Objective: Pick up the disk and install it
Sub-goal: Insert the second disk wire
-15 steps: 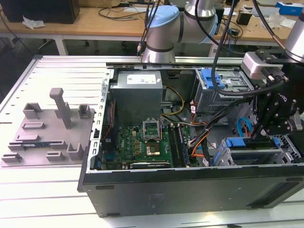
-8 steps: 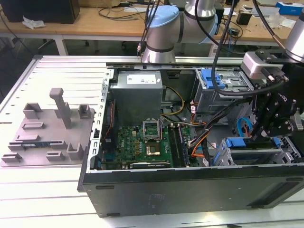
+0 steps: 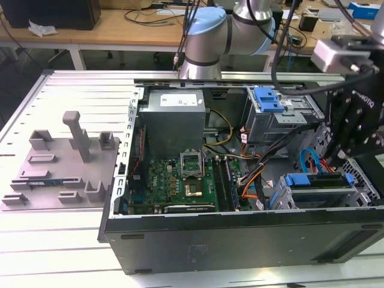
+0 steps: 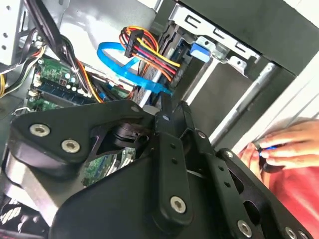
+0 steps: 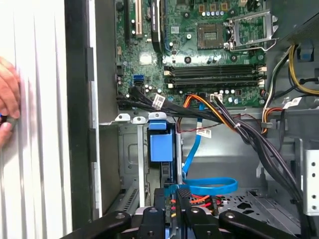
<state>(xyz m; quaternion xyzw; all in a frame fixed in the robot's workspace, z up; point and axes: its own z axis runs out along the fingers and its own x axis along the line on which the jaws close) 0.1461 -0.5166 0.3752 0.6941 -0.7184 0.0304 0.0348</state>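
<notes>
The end effector [image 5: 173, 196] has its fingers nearly together, holding nothing. The disk [image 3: 318, 181] sits on edge in its cage just below it, long axis pointing toward the motherboard [image 3: 186, 177].

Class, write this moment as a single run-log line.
gripper: inside case, over drive cage | disk: in cage | hand: outside case

Crowded open computer case [image 3: 240, 231] with the gripper [image 5: 172, 211] low among its cables.

Near the drive cage [image 3: 327, 192], bundles of black and coloured cables [image 5: 234, 124] and a looped blue ribbon cable [image 5: 209, 186] cross the space. The blue carrier [image 5: 161, 142] stands in the cage slot. Beyond the cage, the circuit board [image 3: 186, 180] lies mostly uncovered. A person's hand [image 4: 284, 147] rests just outside the case wall nearest the cage.
</notes>
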